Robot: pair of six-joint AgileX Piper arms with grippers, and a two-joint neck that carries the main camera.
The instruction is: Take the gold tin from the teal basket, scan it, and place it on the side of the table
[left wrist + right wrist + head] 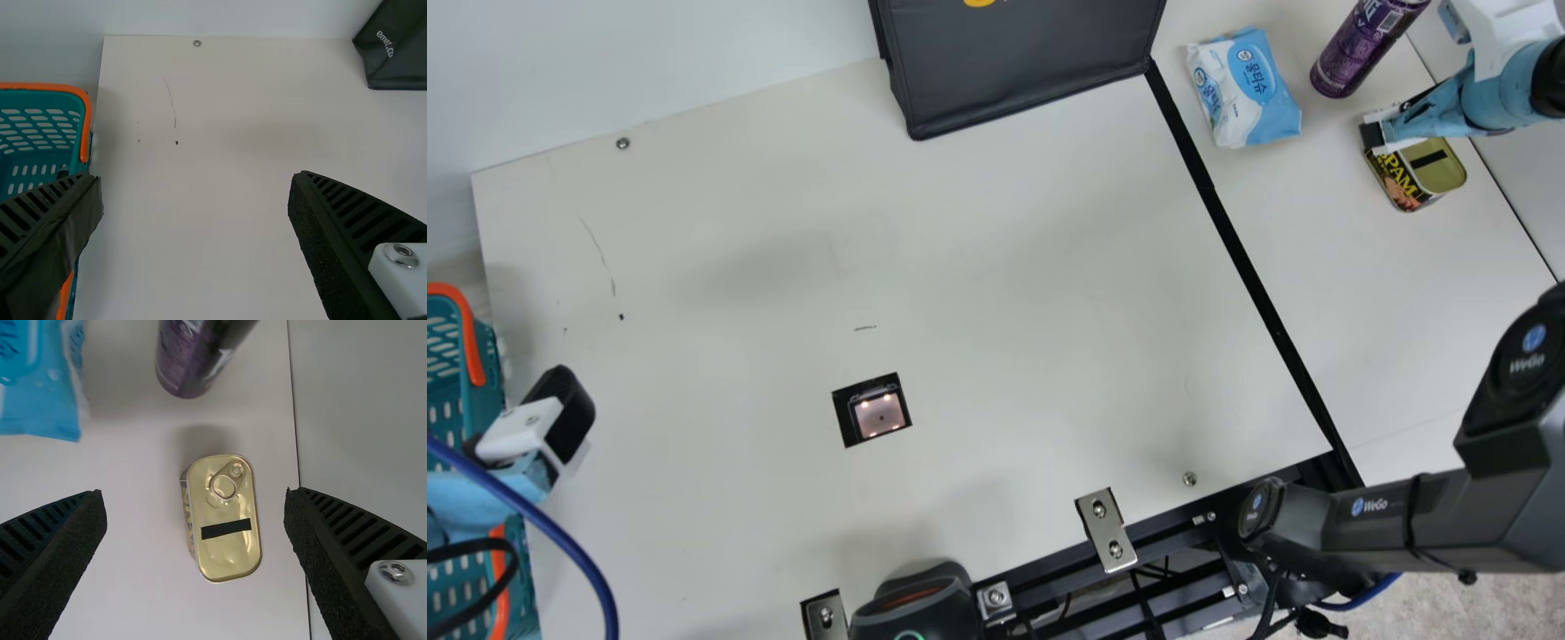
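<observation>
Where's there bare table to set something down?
Widest: between the basket, black bag and black strip, apart from the small lit window. Next: right of that strip, between tin and right arm. Crowded: around the tin, by wipes, purple can and right gripper.

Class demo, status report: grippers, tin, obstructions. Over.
Left gripper open by teal basket. Right gripper open above gold tin. Tin ungripped on side of table. Purple can and blue pack nearby, neither touching it.

Open table (pixel 1396 293) flanks the gold tin (pixel 230 510), a seemingly upright can (pixel 190 360) near one end.
</observation>
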